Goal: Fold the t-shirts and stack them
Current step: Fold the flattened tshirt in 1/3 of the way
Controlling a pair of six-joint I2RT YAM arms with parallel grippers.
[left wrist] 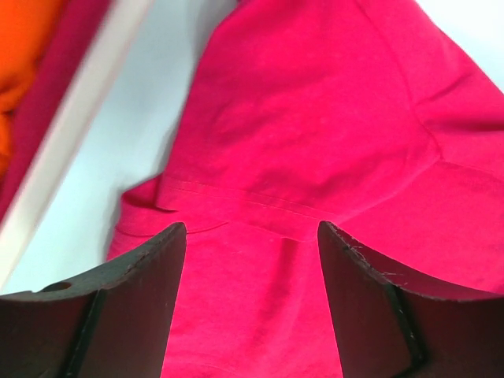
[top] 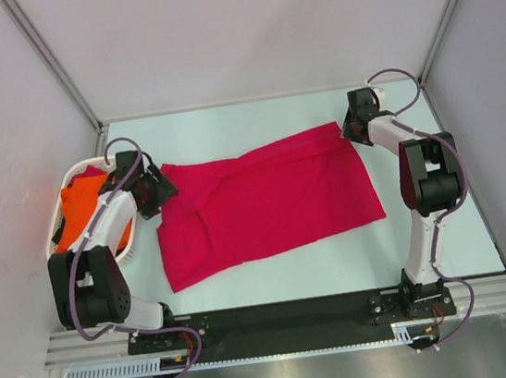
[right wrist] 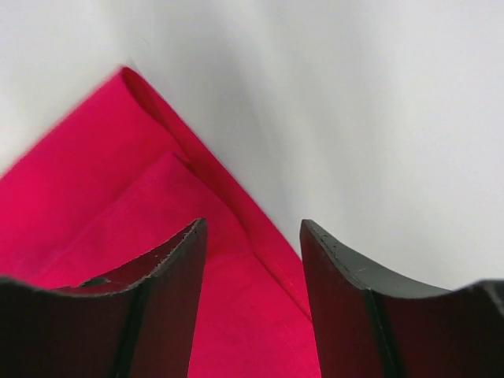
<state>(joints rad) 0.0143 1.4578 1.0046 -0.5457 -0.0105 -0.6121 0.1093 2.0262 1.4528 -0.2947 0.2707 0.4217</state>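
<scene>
The crimson t-shirt lies spread on the table as a flat, roughly rectangular fold. My left gripper hangs over its left end, by the sleeve. In the left wrist view it is open, with the crimson cloth below the jaws and not pinched. My right gripper is at the shirt's far right corner. The right wrist view shows it open above the doubled edge of the cloth. The orange t-shirt lies crumpled in the basket, and it shows as orange cloth in the left wrist view too.
The white oval basket stands at the table's left edge, close beside my left arm, and its rim runs past the left gripper. Some crimson cloth lies inside it too. Grey walls enclose the table on three sides.
</scene>
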